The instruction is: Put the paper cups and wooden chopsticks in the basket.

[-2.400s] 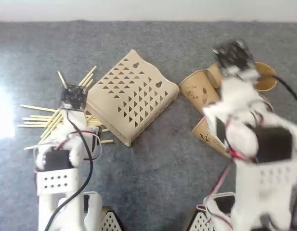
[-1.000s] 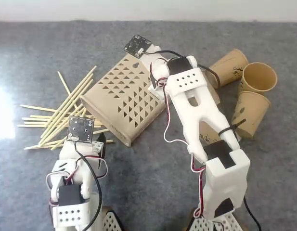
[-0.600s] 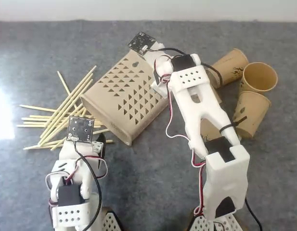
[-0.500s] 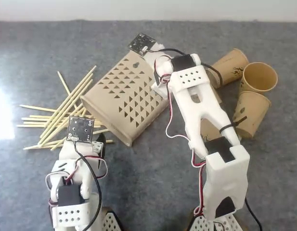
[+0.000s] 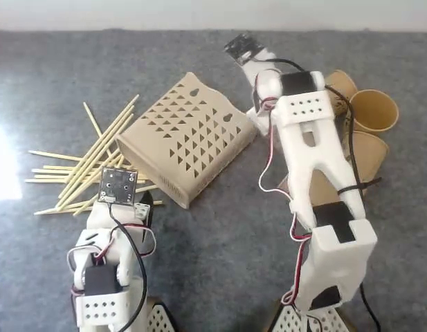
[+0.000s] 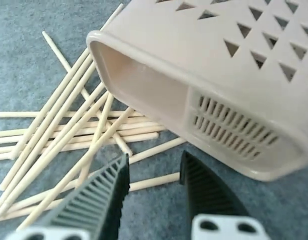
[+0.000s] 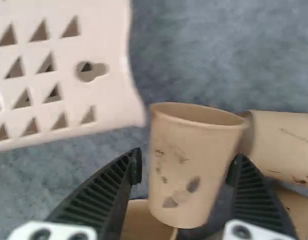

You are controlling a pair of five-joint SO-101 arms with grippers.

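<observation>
Right tool (image 7: 187, 157) open around a tan paper cup (image 7: 193, 125), right of the beige perforated plastic basket (image 5: 189, 138).
Left tool (image 6: 154, 159) open over loose wooden chopsticks (image 5: 82, 166) on the grey worktop (image 5: 220, 263), left of the basket.

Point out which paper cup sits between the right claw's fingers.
The cup nearest the basket: it alone sits inside the right claw; its neighbour lies outside.

surface: grey felt mat (image 5: 220, 242) | far edge: pale strip (image 5: 130, 14) | left: bright glare (image 5: 2, 166)
</observation>
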